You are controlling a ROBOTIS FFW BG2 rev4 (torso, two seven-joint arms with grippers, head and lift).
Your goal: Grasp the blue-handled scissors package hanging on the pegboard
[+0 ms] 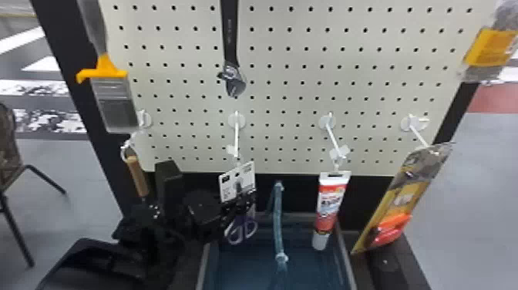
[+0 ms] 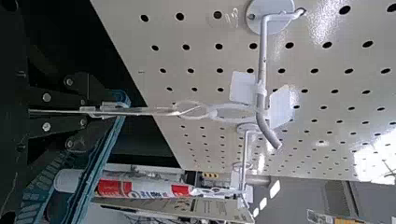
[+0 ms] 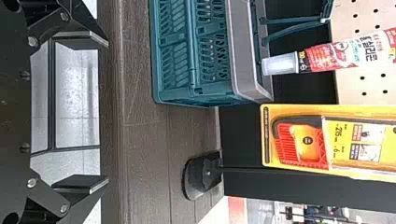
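Note:
The scissors package [image 1: 237,183] hangs from a white pegboard hook, its white card tilted and its blue-purple handles lowest. My left gripper [image 1: 243,200] is at the card's lower part, above the handles. Seen edge-on in the left wrist view, the scissors package [image 2: 144,111] runs between the fingers of my left gripper [image 2: 91,112], which is shut on it. Its clear hang loop is still around the hook [image 2: 262,65]. My right gripper [image 3: 100,112] stands open and holds nothing, beside the dark base shelf.
A blue-green basket [image 1: 316,266] stands below the hooks, its handle [image 1: 278,223] raised beside the package. Right of it hang a red-and-white tube [image 1: 329,206] and a yellow saw package [image 1: 401,193]. A wooden-handled tool [image 1: 137,175] and a paintbrush [image 1: 113,100] are at left.

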